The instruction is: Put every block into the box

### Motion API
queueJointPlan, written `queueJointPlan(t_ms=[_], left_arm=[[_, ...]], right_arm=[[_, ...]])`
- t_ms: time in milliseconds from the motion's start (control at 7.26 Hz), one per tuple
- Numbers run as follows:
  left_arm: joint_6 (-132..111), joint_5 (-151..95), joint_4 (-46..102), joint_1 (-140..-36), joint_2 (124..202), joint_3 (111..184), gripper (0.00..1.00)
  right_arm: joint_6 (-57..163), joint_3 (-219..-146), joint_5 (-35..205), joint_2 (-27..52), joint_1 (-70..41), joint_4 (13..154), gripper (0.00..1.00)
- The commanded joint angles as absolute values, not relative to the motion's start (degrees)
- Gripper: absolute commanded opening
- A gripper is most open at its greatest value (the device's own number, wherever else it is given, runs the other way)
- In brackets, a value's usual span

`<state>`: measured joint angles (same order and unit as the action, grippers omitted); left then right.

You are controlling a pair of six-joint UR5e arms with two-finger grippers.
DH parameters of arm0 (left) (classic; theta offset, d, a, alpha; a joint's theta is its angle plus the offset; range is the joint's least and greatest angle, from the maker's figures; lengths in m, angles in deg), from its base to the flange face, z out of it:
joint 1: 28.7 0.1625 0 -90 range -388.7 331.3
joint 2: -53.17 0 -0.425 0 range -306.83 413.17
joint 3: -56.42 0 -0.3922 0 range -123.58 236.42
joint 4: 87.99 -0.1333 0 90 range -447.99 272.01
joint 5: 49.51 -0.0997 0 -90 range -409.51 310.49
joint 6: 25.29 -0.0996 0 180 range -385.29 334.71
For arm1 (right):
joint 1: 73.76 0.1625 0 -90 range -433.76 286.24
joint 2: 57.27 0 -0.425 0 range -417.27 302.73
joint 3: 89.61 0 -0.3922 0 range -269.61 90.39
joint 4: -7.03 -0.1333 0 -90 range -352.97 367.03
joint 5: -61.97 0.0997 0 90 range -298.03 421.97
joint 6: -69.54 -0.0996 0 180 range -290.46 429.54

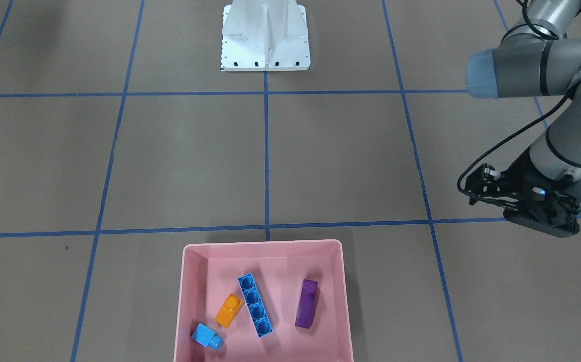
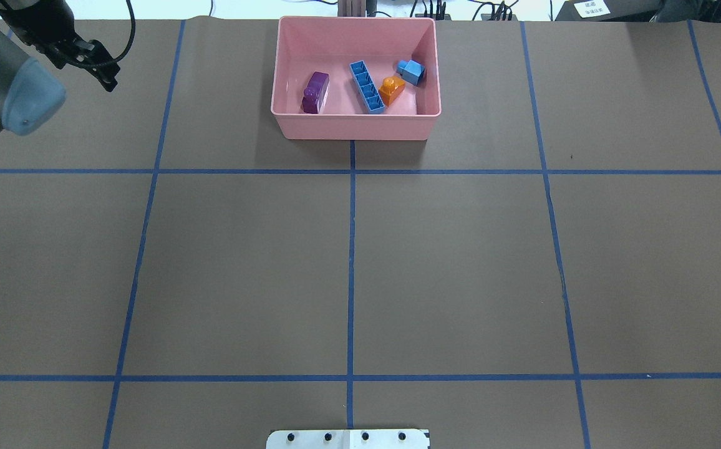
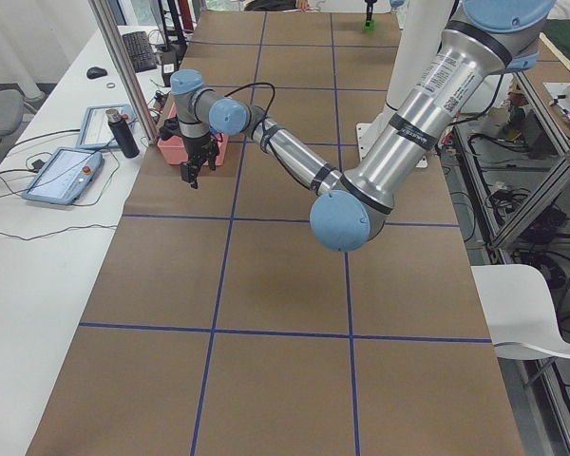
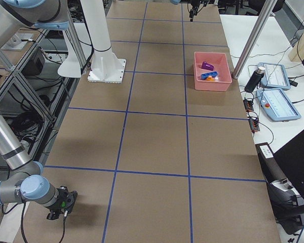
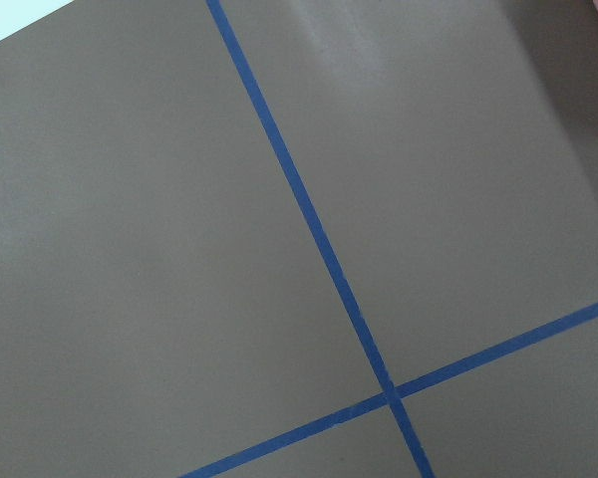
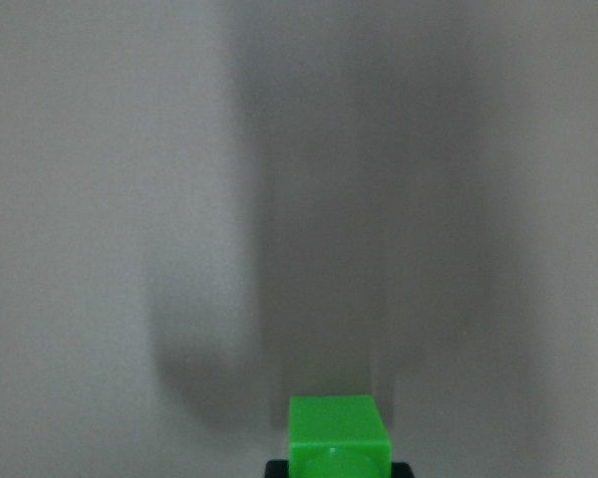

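The pink box [image 2: 354,128] stands at the table's far edge in the overhead view. Inside it lie the purple block [image 2: 315,92], the long blue block [image 2: 367,86], the orange block [image 2: 391,90] and the small light-blue block [image 2: 411,71]. My left gripper [image 2: 108,78] hovers left of the box over bare table, open and holding nothing. The green block [image 6: 339,436] sits at the bottom of the right wrist view, pinched in my right gripper [image 6: 339,468]. That gripper [image 4: 61,205] is low at the table's right end, far from the box [image 4: 211,83].
The white robot base [image 1: 265,37] stands at the table's near-robot edge. Blue tape lines divide the brown table cover into squares. Beyond the box, a white side table holds tablet pendants [image 3: 62,176] and a black bottle [image 3: 123,133], beside a metal post [image 4: 253,40].
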<state>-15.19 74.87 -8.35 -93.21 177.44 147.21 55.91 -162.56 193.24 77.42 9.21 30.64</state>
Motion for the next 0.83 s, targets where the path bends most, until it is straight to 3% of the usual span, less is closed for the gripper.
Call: queueJointPlan(t_ms=[0,413,688], left_arm=[[-15.18,74.85,-8.45,-93.21,177.44,147.65,1.00],[-15.27,74.85,-8.45,-93.21,176.31,147.56,1.00],[-15.18,74.77,-8.28,-93.73,175.34,147.56,1.00]], right_arm=[[55.92,-162.64,193.10,75.54,9.21,30.67,0.00],[55.83,-163.61,198.61,68.62,11.04,32.07,0.00],[55.83,-166.84,200.31,57.58,12.98,45.71,0.00]])
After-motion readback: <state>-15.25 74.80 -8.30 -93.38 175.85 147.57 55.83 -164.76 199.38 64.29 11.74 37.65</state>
